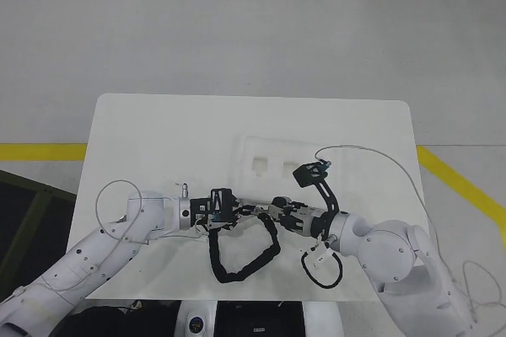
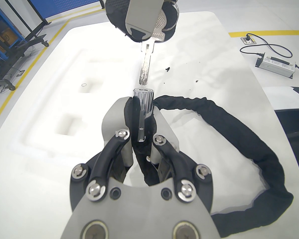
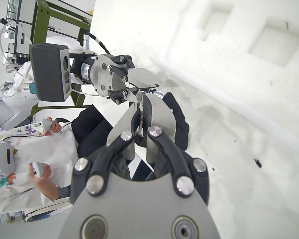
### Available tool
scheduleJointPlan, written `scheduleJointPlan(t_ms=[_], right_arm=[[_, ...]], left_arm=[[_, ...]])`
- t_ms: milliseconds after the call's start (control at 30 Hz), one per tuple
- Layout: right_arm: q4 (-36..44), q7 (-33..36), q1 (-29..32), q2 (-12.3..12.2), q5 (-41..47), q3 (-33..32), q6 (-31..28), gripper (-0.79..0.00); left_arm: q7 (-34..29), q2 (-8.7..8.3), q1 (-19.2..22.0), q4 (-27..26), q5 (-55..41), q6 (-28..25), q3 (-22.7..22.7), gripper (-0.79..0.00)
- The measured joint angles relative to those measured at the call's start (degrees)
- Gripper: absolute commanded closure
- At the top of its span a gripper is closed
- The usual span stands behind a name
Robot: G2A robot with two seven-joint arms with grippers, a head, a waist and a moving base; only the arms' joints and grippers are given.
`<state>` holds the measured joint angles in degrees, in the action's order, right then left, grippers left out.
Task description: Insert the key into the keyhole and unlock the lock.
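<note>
The lock (image 2: 144,100), a chrome barrel joined to a black sleeved cable (image 2: 241,125), is being clamped between the fingers of the left gripper (image 2: 142,118); the claw is being drawn narrow around the barrel, with the padded fingers pressed against both of its sides; the keyhole (image 2: 143,90), in the barrel's end face, is being presented toward the right gripper (image 2: 150,34).

The key (image 2: 145,68) is being pinched by its head in the right gripper, whose claw is being shown narrow and holding that head; the blade is being pointed straight at the keyhole, in line with the barrel; the tip is being held just short of the end face, with a thin gap seen between them in the left wrist view, so the key is not yet being inserted.

In the top view the two grippers are being shown facing each other above the near half of the white table (image 2: 214,58), the left arm coming in from the left and the right arm from the right; the cable is being left to lie in a loop on the table, on the robot's side of the grippers.

A white foam tray (image 2: 39,115) with two rectangular recesses is being seen on the table beyond the grippers, apart from the lock; a few dark specks (image 2: 167,69) are being seen on the table near the key.
</note>
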<state>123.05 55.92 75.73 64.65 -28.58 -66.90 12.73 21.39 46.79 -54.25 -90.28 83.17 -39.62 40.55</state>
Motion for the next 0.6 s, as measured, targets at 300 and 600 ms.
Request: scheduleJointPlan(t_ms=[300, 600], right_arm=[[-0.4, -0.2, -0.3, -0.1, 0.6, 0.0, 0.2, 0.000], [-0.8, -0.3, -0.7, -0.2, 0.9, 0.7, 0.2, 0.000]], left_arm=[[0.0, 0.00, 0.0, 0.0, 0.0, 0.0, 0.0, 0.000], [0.0, 0.00, 0.0, 0.0, 0.0, 0.0, 0.0, 0.000]])
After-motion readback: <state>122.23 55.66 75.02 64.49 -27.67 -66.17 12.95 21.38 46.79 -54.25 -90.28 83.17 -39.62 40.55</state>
